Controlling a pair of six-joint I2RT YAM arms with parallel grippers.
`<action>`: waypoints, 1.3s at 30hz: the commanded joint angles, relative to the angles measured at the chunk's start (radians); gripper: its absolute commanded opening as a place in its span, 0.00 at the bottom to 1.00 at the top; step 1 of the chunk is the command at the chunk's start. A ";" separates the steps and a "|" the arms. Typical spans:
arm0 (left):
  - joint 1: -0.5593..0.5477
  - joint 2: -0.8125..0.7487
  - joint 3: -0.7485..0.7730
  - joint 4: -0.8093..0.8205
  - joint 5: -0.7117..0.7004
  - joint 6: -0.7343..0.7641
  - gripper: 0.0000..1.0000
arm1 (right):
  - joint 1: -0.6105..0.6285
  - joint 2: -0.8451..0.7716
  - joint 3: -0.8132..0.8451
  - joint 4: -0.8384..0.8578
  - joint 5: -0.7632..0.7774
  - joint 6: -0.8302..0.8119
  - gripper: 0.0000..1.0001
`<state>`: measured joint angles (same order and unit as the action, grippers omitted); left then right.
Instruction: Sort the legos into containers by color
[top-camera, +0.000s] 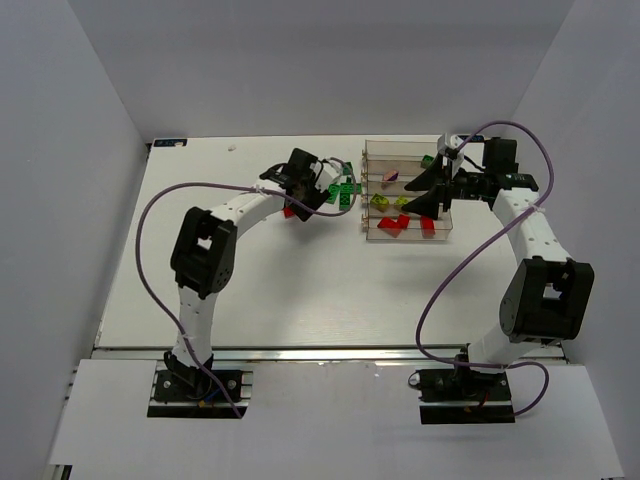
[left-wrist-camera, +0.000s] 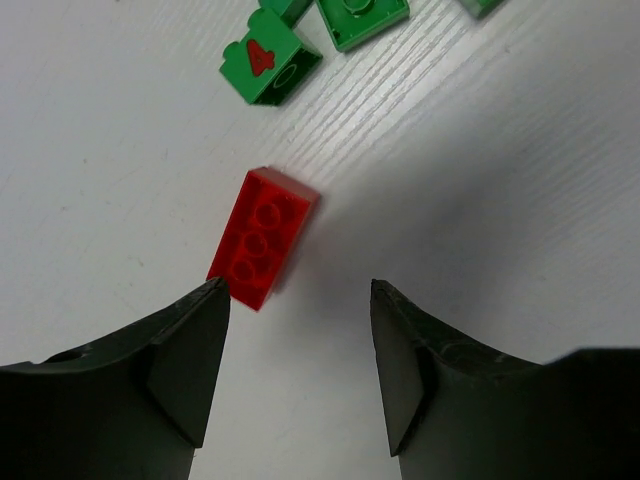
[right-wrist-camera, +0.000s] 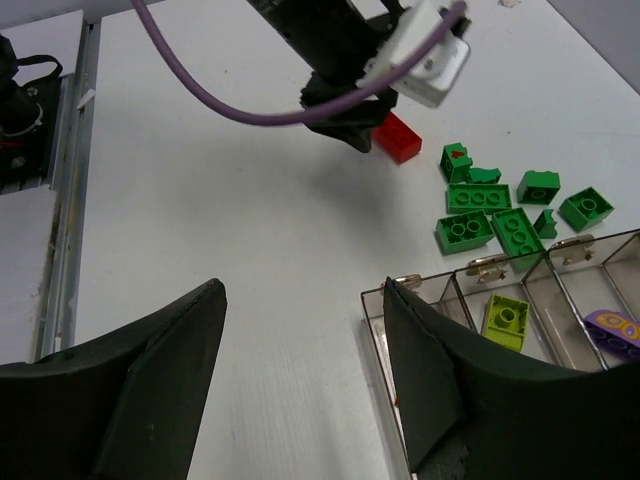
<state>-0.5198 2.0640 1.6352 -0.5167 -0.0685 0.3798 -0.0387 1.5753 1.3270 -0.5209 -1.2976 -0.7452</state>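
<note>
Left gripper: two dark, matte, wedge-shaped fingers standing apart with nothing between them, held low over the white, faintly grained table.

Red brick: glossy plastic, oblong, lying flat on the table with three round rings in a row on its upper face. One corner sits just at the tip of the left finger. The left wrist view alone shows these rings; in the top view the brick is only a red patch under the arm.

Green bricks: a loose cluster on the table between the red brick and the containers, glossy and studded. It includes flat oblongs, squarer blocks and a notched piece. One green brick carries a red mark, which is clearest in the left wrist view.

Containers: clear plastic, long narrow bins joined side by side, with small metal hinges visible on the rim in the right wrist view.
- Top view: red bricks in the nearest bin, yellow-green pieces in the next, and a purple piece beyond.
- Right wrist view: a yellow-green brick with one stud, and a purple brick at the frame edge.

Right gripper: dark fingers spread wide and holding nothing, hanging over the containers' right end.
</note>
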 joint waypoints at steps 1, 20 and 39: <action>0.001 0.062 0.122 -0.072 -0.004 0.143 0.68 | -0.004 -0.021 0.017 -0.056 -0.031 -0.040 0.69; 0.037 0.182 0.180 -0.013 -0.062 0.160 0.67 | -0.021 -0.028 0.008 -0.111 -0.035 -0.028 0.70; 0.093 0.128 0.039 0.020 0.067 0.033 0.15 | -0.036 -0.051 -0.005 -0.105 -0.054 -0.009 0.68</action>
<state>-0.4339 2.2452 1.7279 -0.4709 -0.0593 0.4736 -0.0685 1.5673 1.3258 -0.6277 -1.3132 -0.7589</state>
